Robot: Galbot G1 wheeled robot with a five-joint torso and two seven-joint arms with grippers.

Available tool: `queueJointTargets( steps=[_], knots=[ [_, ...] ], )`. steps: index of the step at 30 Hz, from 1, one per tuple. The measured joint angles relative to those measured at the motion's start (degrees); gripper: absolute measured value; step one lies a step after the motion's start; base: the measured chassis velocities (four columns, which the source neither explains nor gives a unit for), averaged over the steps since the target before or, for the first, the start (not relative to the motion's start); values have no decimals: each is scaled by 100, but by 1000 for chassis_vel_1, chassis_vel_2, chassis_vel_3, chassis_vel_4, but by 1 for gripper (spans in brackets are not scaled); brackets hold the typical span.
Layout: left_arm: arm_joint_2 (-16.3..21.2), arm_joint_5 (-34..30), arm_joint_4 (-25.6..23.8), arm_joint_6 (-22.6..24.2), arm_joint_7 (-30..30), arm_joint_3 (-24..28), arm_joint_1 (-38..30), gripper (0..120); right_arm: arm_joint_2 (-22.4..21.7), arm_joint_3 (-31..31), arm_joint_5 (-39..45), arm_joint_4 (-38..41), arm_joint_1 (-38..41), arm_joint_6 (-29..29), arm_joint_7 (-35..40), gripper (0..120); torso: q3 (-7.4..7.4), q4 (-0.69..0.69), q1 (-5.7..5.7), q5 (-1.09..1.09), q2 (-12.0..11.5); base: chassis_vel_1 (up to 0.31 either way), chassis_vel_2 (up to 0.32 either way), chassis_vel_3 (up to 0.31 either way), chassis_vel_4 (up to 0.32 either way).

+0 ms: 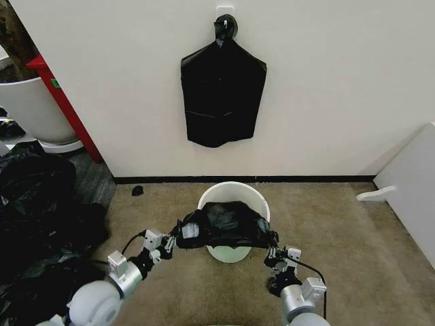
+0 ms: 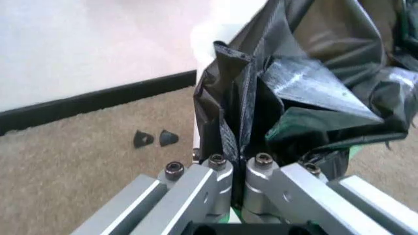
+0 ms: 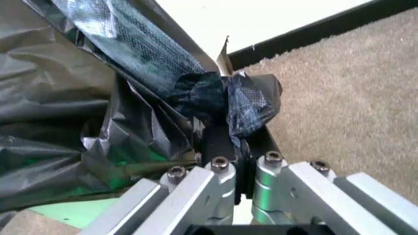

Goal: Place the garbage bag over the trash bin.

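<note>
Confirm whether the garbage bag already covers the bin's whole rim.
No: the garbage bag covers the trash bin's near side; its far rim is bare.

Ahead of both claws I see a plain cream wall (image 1: 326, 81), evenly lit, with a black baseboard (image 1: 306, 178) running along its foot. A flat black bag bundle (image 1: 223, 95) hangs from a hook (image 1: 225, 13) high on that wall. Tan carpet (image 1: 340, 244) covers the floor under and around the claws. Beyond the left claw (image 1: 178, 238), a small black scrap (image 1: 137, 191) lies near the baseboard. Farther out on that side stand a red frame (image 1: 64, 105), a large white tub (image 1: 30, 105) and a bulky heap of black plastic (image 1: 34, 204). Well out past the right claw (image 1: 272, 250) a white panel (image 1: 414, 183) stands on the carpet.
</note>
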Motion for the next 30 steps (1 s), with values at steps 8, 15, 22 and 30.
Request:
queueJointTargets(
  steps=[8, 15, 22, 30],
  knots=[
    [-105, 213, 156, 55, 126, 74, 38, 0, -46, 41, 13, -1, -107, -135, 78, 0, 0, -1, 0, -1, 0, 0, 0, 0, 0],
    [-226, 318, 40, 83, 17, 108, 263, 0, 29, 12, 16, 27, -219, -213, 169, 0, -1, 0, 0, 0, 0, 0, 0, 0, 0],
    [-295, 384, 293, 82, 0, 153, 57, 0, 12, 26, 54, -124, 10, -242, 249, 0, -1, 0, 0, 1, 0, 0, 0, 0, 0],
    [-426, 460, 633, 71, -19, 178, -106, 0, -10, 80, 96, -229, 168, -334, 308, 0, 0, 0, 0, 0, 0, 0, 0, 0, 0]
  ],
)
